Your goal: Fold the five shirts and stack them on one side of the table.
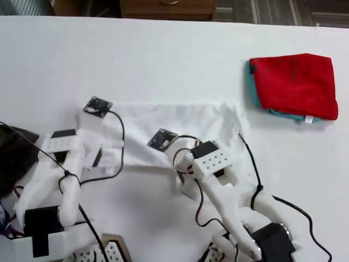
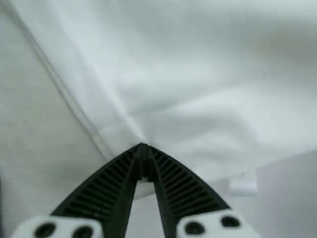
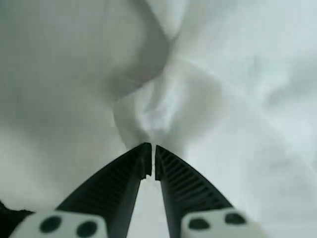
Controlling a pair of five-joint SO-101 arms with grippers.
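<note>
Counter [image 1: 163,54], white and broad, seen from above, with two white robot arms reaching in from its near edge.

A white shirt [image 1: 180,123] lies across the middle of the counter as a long flat band. It looks part folded, smooth at one end and rumpled at the end nearer the stack. The white cloth on the white top makes its edges hard to trace.

The left arm [image 1: 60,164] is at the smooth end and the right arm [image 1: 218,174] at the near edge toward the rumpled end, well apart. This spacing probably lets them lift and turn the cloth together for the next fold.

At the far right sits a folded red shirt [image 1: 294,82] on top of a teal shirt [image 1: 253,87], likely the finished stack. Whether more lie beneath cannot be told.

The left tool [image 2: 143,163] has its jaws closed together on a hemmed edge of the white shirt [image 2: 198,99]. The right tool [image 3: 150,161] has its jaws almost touching, pinching a bunched fold of the shirt [image 3: 163,109].

From above, the wrist cameras cover both tools. A dark shape [image 1: 13,153] is cut off at the left edge.
</note>
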